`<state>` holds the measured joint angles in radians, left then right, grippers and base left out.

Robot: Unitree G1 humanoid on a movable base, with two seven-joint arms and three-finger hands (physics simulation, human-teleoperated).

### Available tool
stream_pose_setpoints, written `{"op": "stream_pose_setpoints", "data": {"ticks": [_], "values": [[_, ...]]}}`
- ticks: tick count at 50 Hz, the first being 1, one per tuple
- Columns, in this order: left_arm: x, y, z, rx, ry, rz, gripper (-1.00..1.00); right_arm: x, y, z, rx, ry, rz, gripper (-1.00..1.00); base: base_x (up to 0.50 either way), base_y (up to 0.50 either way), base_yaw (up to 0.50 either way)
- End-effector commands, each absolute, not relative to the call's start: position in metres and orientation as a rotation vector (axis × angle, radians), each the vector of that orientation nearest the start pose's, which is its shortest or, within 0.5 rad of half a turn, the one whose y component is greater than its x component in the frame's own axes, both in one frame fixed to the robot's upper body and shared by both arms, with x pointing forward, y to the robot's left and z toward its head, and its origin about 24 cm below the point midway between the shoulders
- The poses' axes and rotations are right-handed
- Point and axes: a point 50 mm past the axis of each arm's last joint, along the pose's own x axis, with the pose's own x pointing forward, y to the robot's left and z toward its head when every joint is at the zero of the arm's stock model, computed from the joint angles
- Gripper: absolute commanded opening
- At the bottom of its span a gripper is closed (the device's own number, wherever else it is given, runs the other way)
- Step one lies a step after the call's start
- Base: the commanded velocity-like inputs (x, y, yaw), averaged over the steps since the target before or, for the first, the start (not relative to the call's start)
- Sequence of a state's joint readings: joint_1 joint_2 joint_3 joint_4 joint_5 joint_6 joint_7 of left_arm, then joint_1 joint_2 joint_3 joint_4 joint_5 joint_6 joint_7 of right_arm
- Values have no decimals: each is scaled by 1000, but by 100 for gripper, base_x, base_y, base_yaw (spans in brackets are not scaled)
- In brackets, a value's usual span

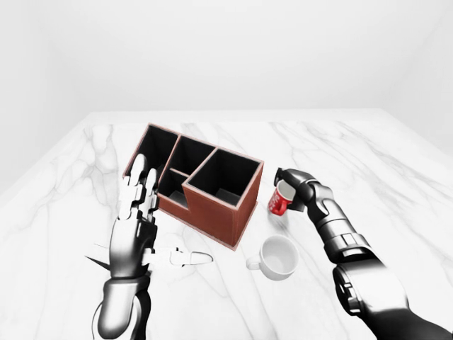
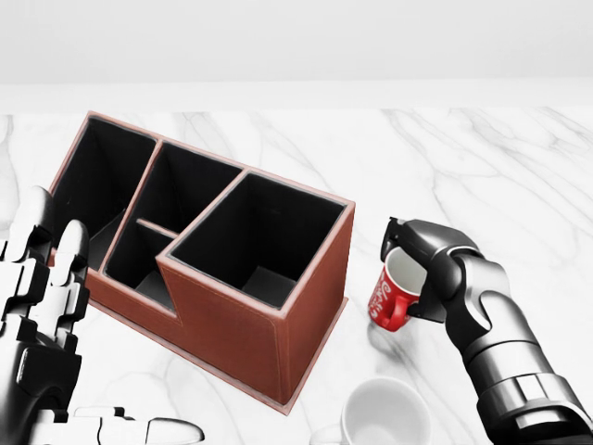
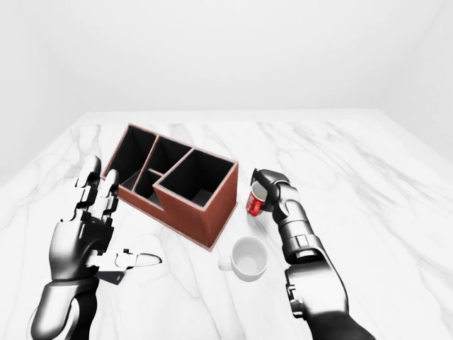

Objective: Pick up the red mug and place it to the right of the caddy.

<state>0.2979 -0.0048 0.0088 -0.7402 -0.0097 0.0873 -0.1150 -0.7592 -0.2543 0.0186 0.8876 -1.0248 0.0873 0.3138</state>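
One red mug (image 2: 393,295) is clamped, tilted, in the right hand (image 2: 428,269) just right of the caddy (image 2: 243,320). It is best levelled before being lowered to the bench (image 2: 519,176), clear of the white cup (image 2: 384,425). The left hand (image 1: 138,234) is held apart, empty.

Colour rundown from my seat at the controls. The glossy red ceramic mug (image 2: 394,295) has white lettering on its side and a white inside. The reddish-brown leather-look caddy with open compartments (image 2: 243,326) sits at about 9 o'clock from it, with a paler pinkish trim along its rims and black inside every compartment. At 6 o'clock from the red one there's a plain white ceramic mug (image 1: 279,257), white inside and out. All of it's on a white marble tabletop with grey veining (image 1: 396,177). My right hand (image 2: 423,258) is dark grey and black with silvery highlights; my left hand (image 1: 138,219) is silver and white with black joints. Walls are flat pale grey.
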Motion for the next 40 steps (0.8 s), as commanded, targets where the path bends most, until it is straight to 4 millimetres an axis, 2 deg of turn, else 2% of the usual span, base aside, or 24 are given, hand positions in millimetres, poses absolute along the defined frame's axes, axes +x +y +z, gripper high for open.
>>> {"op": "stream_pose_setpoints", "data": {"ticks": [1,18,40], "values": [[180,160,140,36,-363,-31,100,383,-181,60,-1250,396,243,-100,0,0,0],[179,160,141,35,-363,-31,100,377,-184,43,-1276,444,244,-100,0,0,0],[179,159,141,35,-362,-35,100,370,-172,23,-1247,472,246,-100,0,0,0]]}}
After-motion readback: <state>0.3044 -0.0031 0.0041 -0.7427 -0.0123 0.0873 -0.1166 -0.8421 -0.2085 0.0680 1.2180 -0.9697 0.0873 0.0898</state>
